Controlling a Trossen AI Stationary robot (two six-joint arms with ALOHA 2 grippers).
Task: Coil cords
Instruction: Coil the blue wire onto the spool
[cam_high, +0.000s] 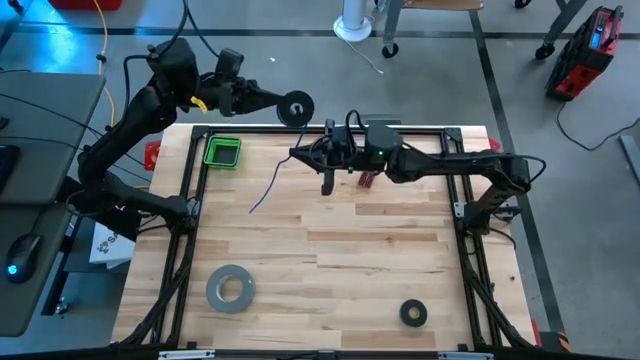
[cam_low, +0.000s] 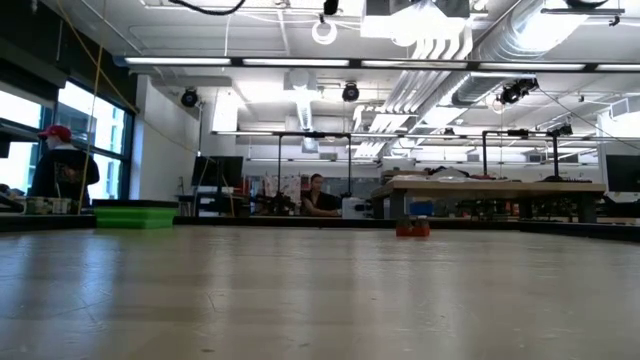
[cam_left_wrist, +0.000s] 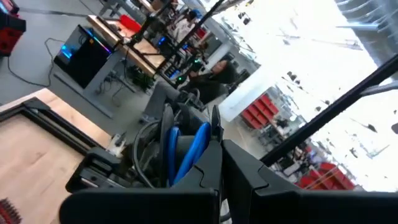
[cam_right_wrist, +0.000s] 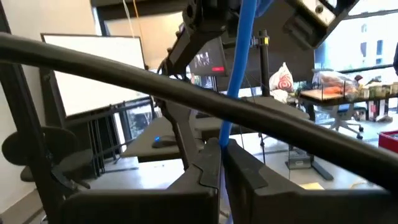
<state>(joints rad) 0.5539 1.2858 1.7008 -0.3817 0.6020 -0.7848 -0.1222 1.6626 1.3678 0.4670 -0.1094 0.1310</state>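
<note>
The thin blue cord (cam_high: 268, 187) runs from my right gripper (cam_high: 300, 156) down toward the table, its free end (cam_high: 252, 210) low over the wood. In the right wrist view the cord (cam_right_wrist: 239, 68) rises from the shut fingers toward the small black round spool (cam_high: 297, 107). My left gripper (cam_high: 281, 103) holds the spool beyond the table's far edge, left of centre. Blue turns (cam_left_wrist: 186, 152) show on the spool between its side plates. My left gripper is shut on the spool at one side plate (cam_left_wrist: 214, 127), pinched between the two fingers, which come at it level from the left. The spool is lifted clear, edge-on to the wrist camera. My right gripper pinches the cord (cam_right_wrist: 225, 134) between its two fingers, lying across it and reaching level from the table's right. The cord goes up from the fingers toward the spool; its tail hangs slack below.
A green bin (cam_high: 222, 152) stands at the far left corner, and a small red object (cam_high: 365, 180) lies below my right arm. The large grey tape roll (cam_high: 230, 287) and the smaller black ring (cam_high: 413, 313) lie near the front edge. People show in the room behind (cam_low: 318, 195).
</note>
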